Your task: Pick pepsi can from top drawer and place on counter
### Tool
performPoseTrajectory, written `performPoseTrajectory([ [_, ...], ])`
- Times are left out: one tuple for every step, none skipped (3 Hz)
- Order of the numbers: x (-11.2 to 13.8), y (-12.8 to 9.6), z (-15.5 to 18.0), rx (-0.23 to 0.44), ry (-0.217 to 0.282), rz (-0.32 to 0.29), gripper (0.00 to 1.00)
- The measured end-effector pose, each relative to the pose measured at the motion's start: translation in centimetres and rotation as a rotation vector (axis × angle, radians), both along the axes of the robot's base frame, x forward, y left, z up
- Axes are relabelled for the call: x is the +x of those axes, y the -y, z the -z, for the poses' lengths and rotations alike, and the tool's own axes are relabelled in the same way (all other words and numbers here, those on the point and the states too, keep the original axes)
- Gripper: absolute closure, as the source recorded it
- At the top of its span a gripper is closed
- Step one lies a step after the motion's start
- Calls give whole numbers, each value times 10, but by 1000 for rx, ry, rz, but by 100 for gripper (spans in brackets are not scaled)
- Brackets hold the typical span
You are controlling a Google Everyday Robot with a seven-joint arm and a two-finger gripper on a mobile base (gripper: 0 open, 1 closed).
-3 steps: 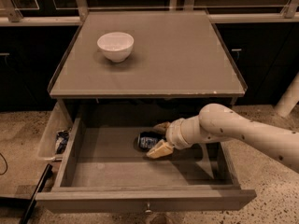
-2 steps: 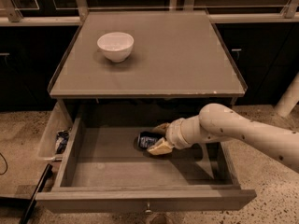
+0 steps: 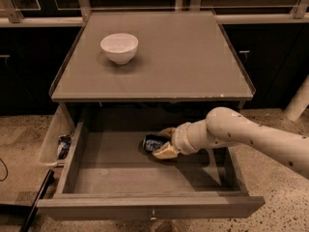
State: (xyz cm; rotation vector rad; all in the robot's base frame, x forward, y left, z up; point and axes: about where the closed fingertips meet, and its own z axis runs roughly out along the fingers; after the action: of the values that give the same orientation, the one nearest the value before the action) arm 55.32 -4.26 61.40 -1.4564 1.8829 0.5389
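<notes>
Camera view looking down from the front onto the counter [image 3: 193, 57], lying wide and flat in the upper half and carrying only a white bowl [image 3: 119, 47] left of its centre. Below its front edge, seeing the top drawer [image 3: 120, 178] standing pulled out, with the floor mostly bare. Crossing over the drawer's right wall, seeing the white arm [image 3: 251, 139] pointing leftward and a little downward to the drawer floor. At the arm's end, finding the gripper [image 3: 161, 143] sitting low inside the drawer, toward the back and about in the middle of the width.

Directly at the gripper's left, touching it, finding the pepsi can [image 3: 151, 142] lying on its side on the drawer floor, not upright. Judging the long axis as running roughly left to right, so nearly in line with the arm's reach, with the can's right end facing into the gripper. Gripper now closed on the can's end.

Judging the coming move as lifting up and outward, clearing the counter's front edge hanging just above the rear part of the drawer.
</notes>
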Motion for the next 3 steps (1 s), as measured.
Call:
performPoseTrajectory([
  [-12,7,1,-21,-21,10,100],
  [-30,19,-17,-31,-10,18,100],
  [-41,31,-50,-38,25,16,100],
])
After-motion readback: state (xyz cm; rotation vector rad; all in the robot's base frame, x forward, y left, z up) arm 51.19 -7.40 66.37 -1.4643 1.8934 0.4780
